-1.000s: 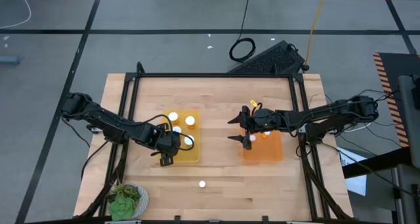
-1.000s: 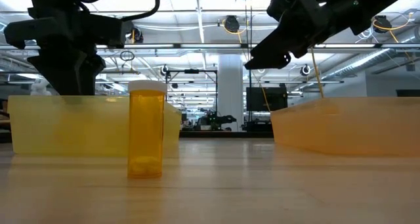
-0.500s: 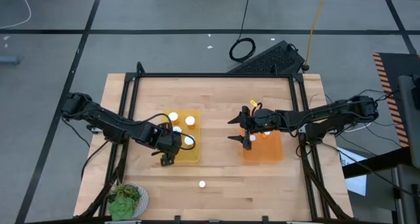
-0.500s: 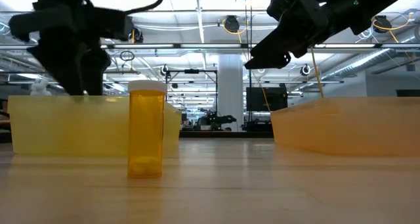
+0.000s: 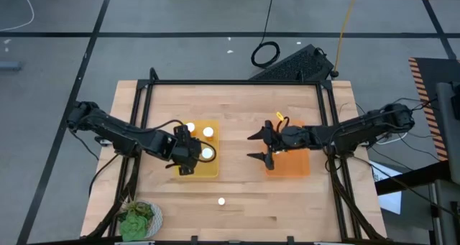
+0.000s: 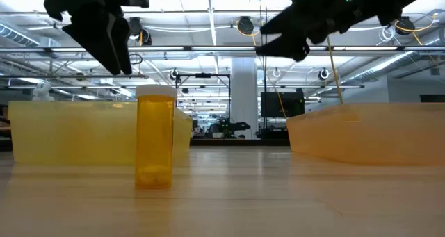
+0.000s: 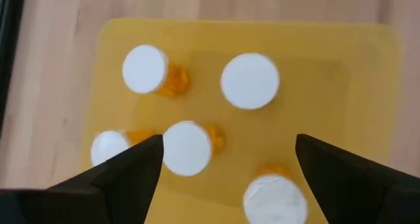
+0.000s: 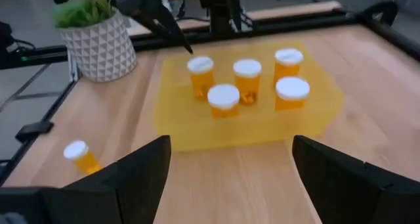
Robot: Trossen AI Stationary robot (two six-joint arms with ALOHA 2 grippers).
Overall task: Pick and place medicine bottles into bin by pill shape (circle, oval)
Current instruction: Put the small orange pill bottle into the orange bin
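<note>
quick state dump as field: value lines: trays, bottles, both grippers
yellow tray: five capped bottles standing in it
orange tray: contents hidden by the arm
loose bottle: upright on the table, near front edge, outside both trays
left gripper: open, empty, above yellow tray
right gripper: open, empty, at orange tray's inner edge
plant: front-left corner

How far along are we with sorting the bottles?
Done: five bottles stand in the yellow tray. In hand: nothing; left tool hangs open above it, right tool open at the orange tray edge, its contents hidden. Left: one loose bottle standing on the table.
</note>
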